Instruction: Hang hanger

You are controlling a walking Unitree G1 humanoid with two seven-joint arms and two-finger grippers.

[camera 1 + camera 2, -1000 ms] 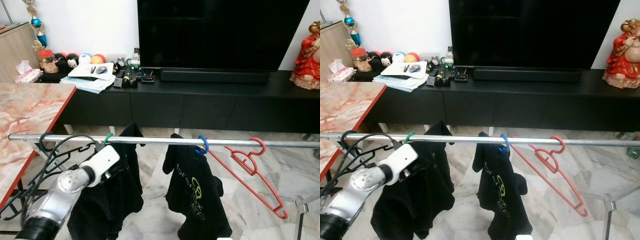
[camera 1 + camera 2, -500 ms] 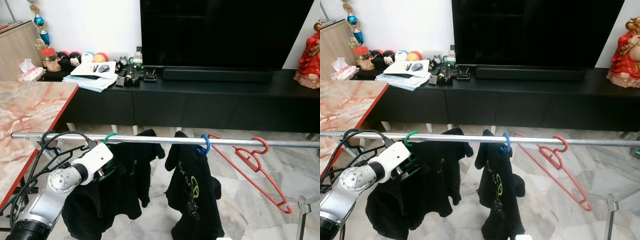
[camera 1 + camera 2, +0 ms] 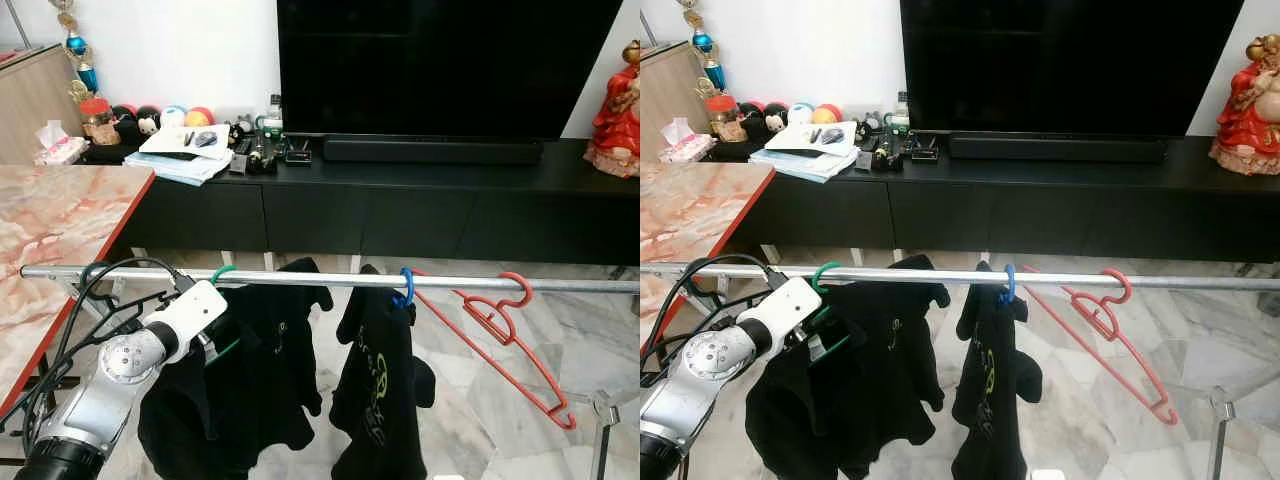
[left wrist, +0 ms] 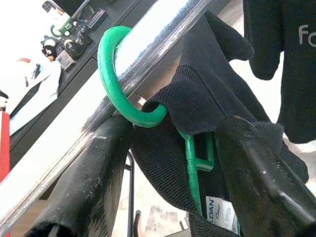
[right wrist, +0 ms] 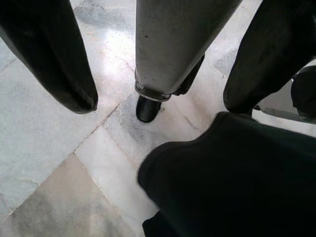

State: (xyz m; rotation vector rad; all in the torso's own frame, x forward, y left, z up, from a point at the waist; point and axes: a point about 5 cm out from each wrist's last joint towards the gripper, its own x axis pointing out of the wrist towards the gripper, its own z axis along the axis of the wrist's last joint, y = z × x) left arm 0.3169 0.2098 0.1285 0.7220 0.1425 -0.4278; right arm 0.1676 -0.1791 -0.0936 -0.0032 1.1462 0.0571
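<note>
Left wrist view shows the green hanger (image 4: 129, 94) hooked over the silver rail (image 3: 330, 281) with a black shirt (image 3: 875, 370) on it, and the left tool (image 4: 173, 163) standing wide, one finger on each side of the hanger's neck. Right tool (image 5: 158, 64) hangs with fingers apart above the marble floor (image 5: 59, 163).
</note>
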